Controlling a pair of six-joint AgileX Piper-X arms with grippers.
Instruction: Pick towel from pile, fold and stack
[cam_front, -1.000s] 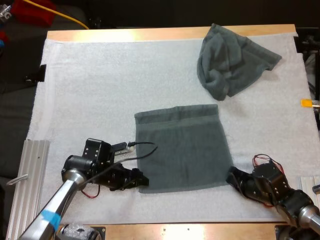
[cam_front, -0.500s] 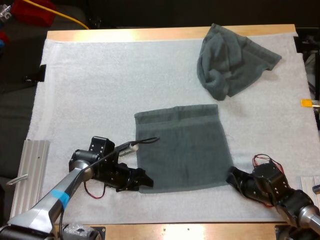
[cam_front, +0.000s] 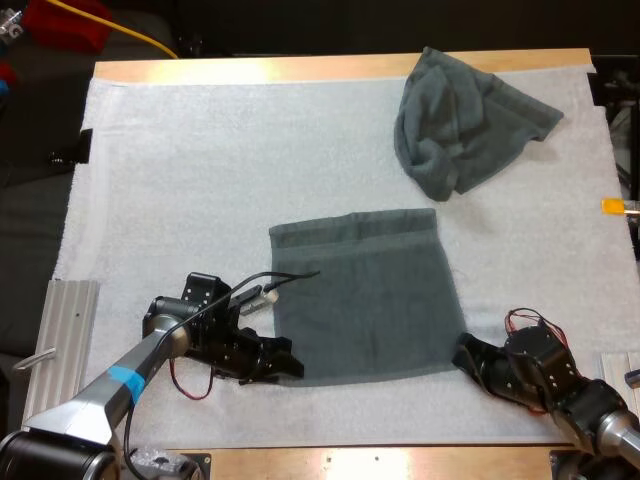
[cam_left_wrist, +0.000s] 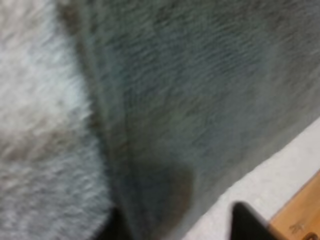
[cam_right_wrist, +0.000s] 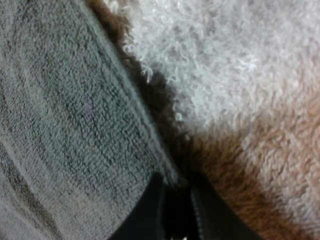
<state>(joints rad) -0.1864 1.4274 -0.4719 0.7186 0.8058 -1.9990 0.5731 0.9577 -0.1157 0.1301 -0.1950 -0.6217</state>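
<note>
A dark grey-green towel (cam_front: 365, 295) lies flat in the middle of the white mat. A crumpled towel (cam_front: 460, 125) sits at the far right. My left gripper (cam_front: 290, 366) is low at the flat towel's near left corner. In the left wrist view the towel (cam_left_wrist: 190, 100) runs down between my left gripper's (cam_left_wrist: 180, 230) fingers, which stand well apart and open. My right gripper (cam_front: 463, 352) is at the towel's near right corner. In the right wrist view the towel's corner (cam_right_wrist: 75, 115) reaches into my right gripper (cam_right_wrist: 177, 212), whose fingers are pressed close on it.
A metal rail (cam_front: 62, 350) lies at the mat's near left. The white mat (cam_front: 200, 160) covers most of the table, and the wooden edge (cam_front: 330, 462) runs along the front.
My left gripper has slid right and slightly lower onto the flat towel's near left corner. The right gripper and both towels have not moved.
</note>
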